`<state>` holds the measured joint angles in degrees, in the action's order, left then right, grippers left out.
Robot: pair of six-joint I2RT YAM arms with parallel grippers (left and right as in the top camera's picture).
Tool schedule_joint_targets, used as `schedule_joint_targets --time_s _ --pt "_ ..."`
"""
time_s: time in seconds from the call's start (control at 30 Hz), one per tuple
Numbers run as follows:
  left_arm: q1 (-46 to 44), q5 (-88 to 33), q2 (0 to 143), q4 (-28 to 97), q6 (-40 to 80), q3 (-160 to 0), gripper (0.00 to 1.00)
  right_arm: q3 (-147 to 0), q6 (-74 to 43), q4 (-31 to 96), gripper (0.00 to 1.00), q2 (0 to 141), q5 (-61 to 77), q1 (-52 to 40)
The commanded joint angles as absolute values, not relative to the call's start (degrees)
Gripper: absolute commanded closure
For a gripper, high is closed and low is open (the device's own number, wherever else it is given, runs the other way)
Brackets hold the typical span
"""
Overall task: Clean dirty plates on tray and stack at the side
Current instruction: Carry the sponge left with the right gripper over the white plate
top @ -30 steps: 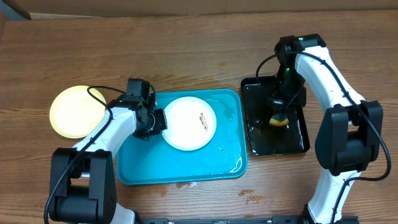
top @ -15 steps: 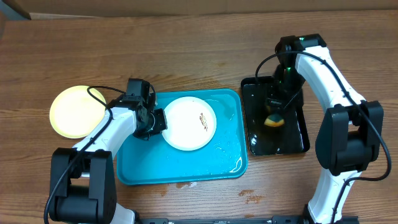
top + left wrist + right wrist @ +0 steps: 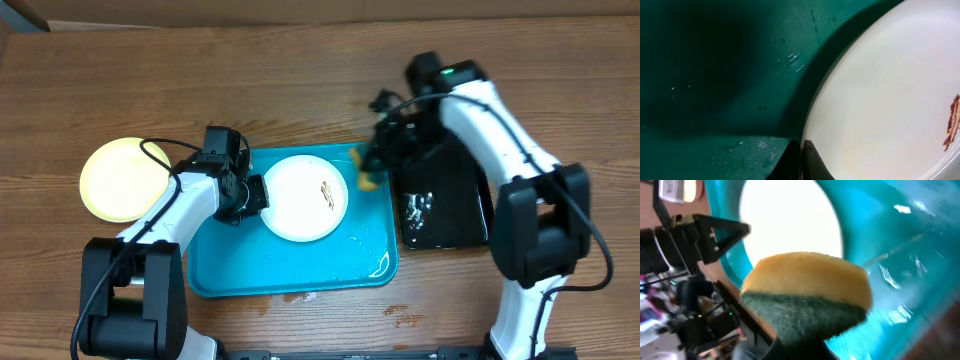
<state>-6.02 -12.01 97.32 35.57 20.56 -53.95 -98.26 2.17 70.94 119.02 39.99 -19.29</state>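
Leaving black tray (image 3: 452,215), sponge (image 3: 367,181) now beside plate (image 3: 300,200).

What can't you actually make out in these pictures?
Left wrist: the smear on the white plate runs off the right edge.
Right wrist: the blurred sponge blocks much of the tray.
Overhead: the yellow plate covers anything beneath it; the smear's shape is too small to read.

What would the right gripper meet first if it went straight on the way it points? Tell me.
Probably the white plate on the tray, with the sponge in the right gripper touching first. Depth is unclear; it may strike the tray floor beside the plate instead.
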Motion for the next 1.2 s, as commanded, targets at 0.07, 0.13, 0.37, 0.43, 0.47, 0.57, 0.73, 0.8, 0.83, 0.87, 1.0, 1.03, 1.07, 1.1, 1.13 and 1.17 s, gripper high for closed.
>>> schedule_joint_targets --time_s 0.07,0.13,0.37,0.43,0.47,0.57,0.73,0.8,0.83,0.87,1.0,1.03,1.07,1.1,1.13,1.17 --pt "-6.5 -12.5 97.9 35.3 23.0 -54.4 0.96 -98.3 -10.2 60.6 0.96 117.8 23.6 -31.4" --pt "-6.5 -12.5 97.9 35.5 23.0 -54.5 0.96 -98.3 -12.4 56.6 0.96 117.8 13.9 -35.6" --pt "-6.4 -12.5 97.9 35.6 23.0 -54.4 0.96 -98.3 -12.2 44.4 0.96 118.5 -14.9 -45.7" --pt "-6.4 -12.5 97.9 35.6 23.0 -54.5 0.96 -98.3 -12.3 42.7 0.96 119.1 -14.9 -46.0" --pt "-6.4 -12.5 97.9 35.6 22.9 -54.5 0.96 -98.3 -12.3 42.0 0.96 119.5 -14.8 -46.0" --pt "-6.4 -12.5 97.9 35.7 22.9 -54.4 0.96 -98.3 -12.3 39.7 0.96 120.6 -13.3 -45.8" --pt "-6.4 -12.5 97.9 35.7 22.9 -54.5 0.96 -98.2 -12.3 34.8 0.96 122.9 -12.8 -45.6" --pt "-6.4 -12.5 97.9 35.7 22.9 -54.4 0.96 -98.2 -12.3 33.7 0.96 123.8 -12.8 -45.4" --pt "-6.4 -12.5 97.9 35.8 22.8 -54.5 0.96 -98.2 -12.3 33.4 0.96 124.2 -12.8 -45.3" --pt "-6.4 -12.5 97.9 35.8 22.7 -54.5 0.96 -98.2 -12.3 33.2 0.96 124.4 -12.8 -45.3" --pt "-6.4 -12.5 97.9 35.9 22.7 -54.5 0.96 -98.2 -13.5 31.5 0.96 126.0 -13.3 -44.6" --pt "-6.4 -12.5 97.9 36.0 22.7 -54.5 0.96 -98.2 -13.8 31.0 0.96 126.3 -13.5 -44.5" --pt "-6.4 -12.5 97.9 36.0 22.7 -54.4 0.96 -98.2 -13.8 30.4 0.96 126.8 -13.5 -44.2" --pt "-6.4 -12.5 97.9 36.0 22.7 -54.5 0.96 -98.2 -13.8 30.1 0.96 127.1 -13.5 -43.9" --pt "-6.4 -12.5 97.9 36.0 22.7 -54.4 0.96 -98.2 -13.9 29.9 0.96 127.6 -13.5 -43.6" --pt "-6.4 -12.5 97.9 36.1 22.7 -54.5 0.96 -98.2 -14.0 29.7 0.96 128.0 -13.5 -43.3"
